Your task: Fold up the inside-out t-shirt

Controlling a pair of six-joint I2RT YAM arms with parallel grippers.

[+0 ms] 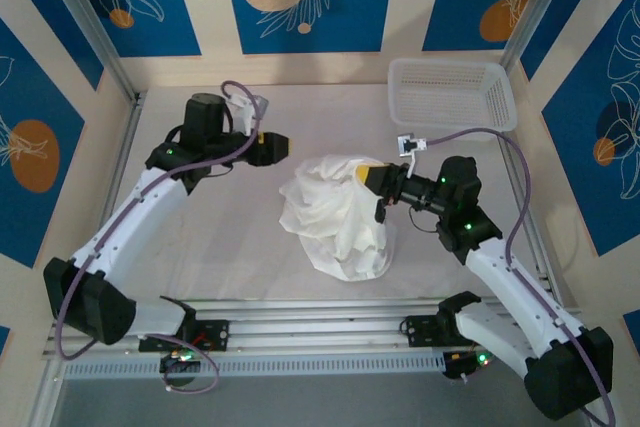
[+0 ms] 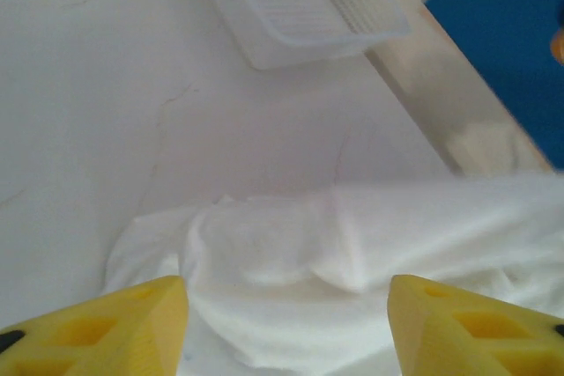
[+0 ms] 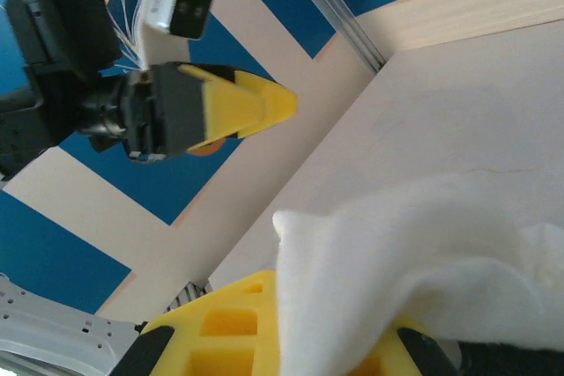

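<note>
**Left pincer wide and free; right pincer gripping the bunched t-shirt mid-table.**

At the left, the left pincer (image 1: 287,147) hovers over the table (image 1: 230,247). Its yellow fingers (image 2: 115,328) are spread wide and hold nothing, with white cloth visible below the gap. Just to its right, the inside-out t-shirt (image 1: 335,212) sits as a crumpled white heap a little right of the table's middle. The shirt's upper right part is gathered up toward the right pincer (image 1: 368,177), which is clamped on a fold, the cloth draping over its yellow finger (image 3: 220,328). A white mesh basket (image 1: 450,92) stands in the far right corner, apart from the shirt.
</note>
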